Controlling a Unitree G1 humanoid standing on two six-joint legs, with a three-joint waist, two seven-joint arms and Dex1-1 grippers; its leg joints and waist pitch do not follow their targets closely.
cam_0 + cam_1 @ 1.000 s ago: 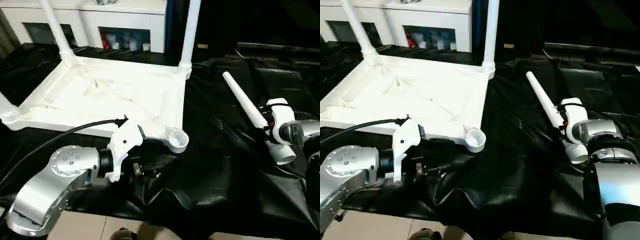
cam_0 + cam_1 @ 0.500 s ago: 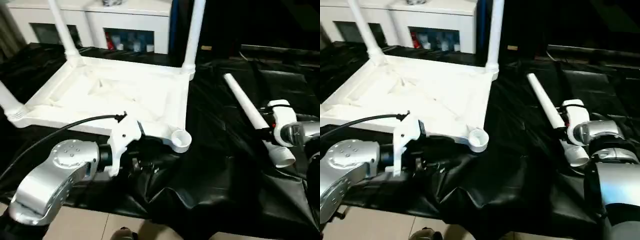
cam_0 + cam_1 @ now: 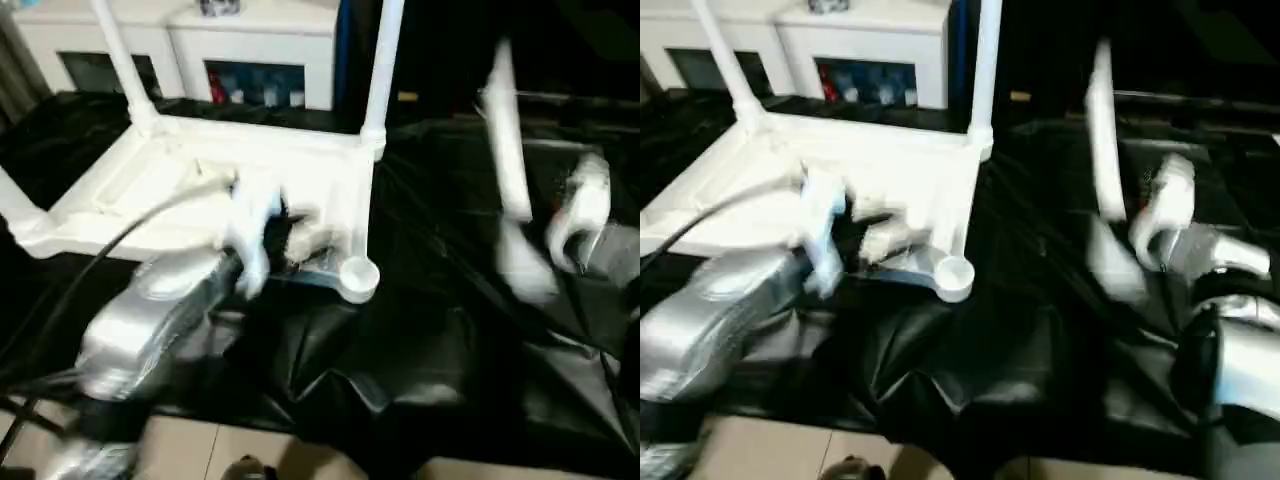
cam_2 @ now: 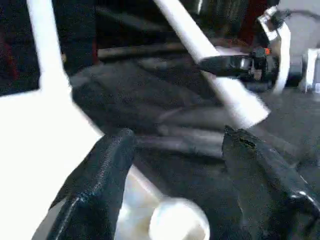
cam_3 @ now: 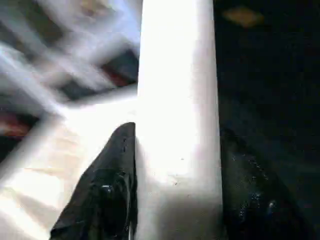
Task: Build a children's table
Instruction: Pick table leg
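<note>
Tabletop first: your large white plastic rectangular table top (image 3: 200, 185) lies upside down on the black plastic sheet (image 3: 420, 330) at the left of the scene, ribbed underside up. Three long white tapered tube legs stand in its corner sockets: one at the far left (image 3: 118, 60), one at the far right (image 3: 381, 70), and one at the near left (image 3: 15, 205). The round socket at the near right corner (image 3: 357, 275) is open and bare.

Your left gripper (image 4: 175, 165) hangs over that near right corner, its two black fingers (image 4: 100, 170) spread wide with nothing between them.

Further right, your right gripper (image 5: 175, 175) is clamped on the fourth white tapered tube leg (image 3: 508, 150); a black finger (image 5: 112, 185) presses each side of the tube. You hold that leg lifted off the sheet and nearly upright, well apart from the table top.

Behind the table top stands a white cabinet with glass doors (image 3: 230, 50).
</note>
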